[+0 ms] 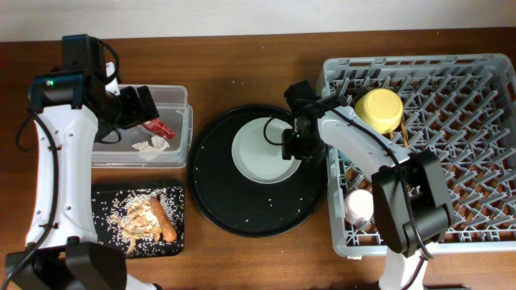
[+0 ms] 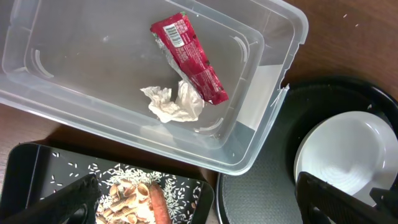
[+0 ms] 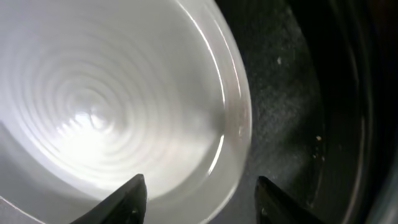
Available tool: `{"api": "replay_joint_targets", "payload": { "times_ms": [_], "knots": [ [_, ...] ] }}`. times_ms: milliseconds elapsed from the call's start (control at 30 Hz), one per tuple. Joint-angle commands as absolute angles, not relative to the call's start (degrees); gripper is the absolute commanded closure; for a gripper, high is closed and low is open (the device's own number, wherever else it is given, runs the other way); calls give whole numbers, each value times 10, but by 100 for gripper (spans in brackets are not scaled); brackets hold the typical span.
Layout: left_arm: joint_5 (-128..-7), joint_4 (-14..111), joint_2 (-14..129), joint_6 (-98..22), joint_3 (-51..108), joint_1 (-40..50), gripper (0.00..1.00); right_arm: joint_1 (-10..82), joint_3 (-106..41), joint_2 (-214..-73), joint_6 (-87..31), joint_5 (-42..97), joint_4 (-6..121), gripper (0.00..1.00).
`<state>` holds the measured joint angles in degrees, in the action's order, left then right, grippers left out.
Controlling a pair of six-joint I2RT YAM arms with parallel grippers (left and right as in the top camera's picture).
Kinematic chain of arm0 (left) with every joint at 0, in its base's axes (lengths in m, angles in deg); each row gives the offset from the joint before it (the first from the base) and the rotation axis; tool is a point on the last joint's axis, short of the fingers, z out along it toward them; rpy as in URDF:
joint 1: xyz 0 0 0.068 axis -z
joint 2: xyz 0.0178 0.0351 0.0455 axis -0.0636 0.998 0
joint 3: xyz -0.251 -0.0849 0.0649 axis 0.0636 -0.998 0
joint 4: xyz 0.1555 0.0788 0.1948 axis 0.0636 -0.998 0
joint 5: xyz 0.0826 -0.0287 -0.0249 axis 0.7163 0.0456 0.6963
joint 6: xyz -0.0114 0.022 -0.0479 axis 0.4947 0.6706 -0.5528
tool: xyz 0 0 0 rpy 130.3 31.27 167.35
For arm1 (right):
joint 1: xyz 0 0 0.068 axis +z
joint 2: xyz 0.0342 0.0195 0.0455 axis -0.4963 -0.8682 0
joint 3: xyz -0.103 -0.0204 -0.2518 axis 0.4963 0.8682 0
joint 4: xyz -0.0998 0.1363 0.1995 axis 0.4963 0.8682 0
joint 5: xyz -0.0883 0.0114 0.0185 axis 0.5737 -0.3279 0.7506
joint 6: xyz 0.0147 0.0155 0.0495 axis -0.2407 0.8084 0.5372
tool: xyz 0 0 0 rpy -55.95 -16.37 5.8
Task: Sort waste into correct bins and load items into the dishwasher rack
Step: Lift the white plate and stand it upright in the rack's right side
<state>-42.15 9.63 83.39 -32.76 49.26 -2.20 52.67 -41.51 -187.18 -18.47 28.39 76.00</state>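
You are working on the loading step. The plate (image 1: 262, 149) is lying in the middle of the round black tray (image 1: 242, 213). Your right gripper (image 1: 292, 145) is hanging over the plate's rim on the side toward the rack (image 1: 484, 97), which is standing just right of the tray. The gripper's fingers are standing apart, one over the plate's face and one over the tray floor, so they are straddling the rim without pinching it.

By my judgement, the next move is calling for you to lower, close on that thin rim, and lift without letting the plate slide.

Left of the tray, your left gripper (image 1: 137, 106) is hovering wide open and empty over the clear tub (image 1: 181, 101), where the red wrapper (image 2: 189, 59) and the tissue (image 2: 174, 102) are lying.
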Motion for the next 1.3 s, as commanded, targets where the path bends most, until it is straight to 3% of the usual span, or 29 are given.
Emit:
{"api": "replay_joint_targets", "payload": {
  "times_ms": [0,367,667,833,967,1133,1267],
  "knots": [
    [-417,97,827,-333,492,-22,1,526,-424,-1864,-191,291,745,45],
    [-417,97,827,-333,492,-22,1,526,-424,-1902,-191,329,706,50],
    [-417,97,827,-333,492,-22,0,526,-424,-1926,-191,344,706,96],
    [-417,97,827,-333,492,-22,1,525,-478,-1896,-231,344,744,96],
    [-417,97,827,-333,492,-22,1,525,-590,-1860,-336,365,868,96],
    [-417,97,827,-333,492,-22,1,514,-757,-1799,-341,639,1054,96],
    [-417,97,827,-333,492,-22,1,502,-788,-1740,-348,807,1067,96]
  ]
}}
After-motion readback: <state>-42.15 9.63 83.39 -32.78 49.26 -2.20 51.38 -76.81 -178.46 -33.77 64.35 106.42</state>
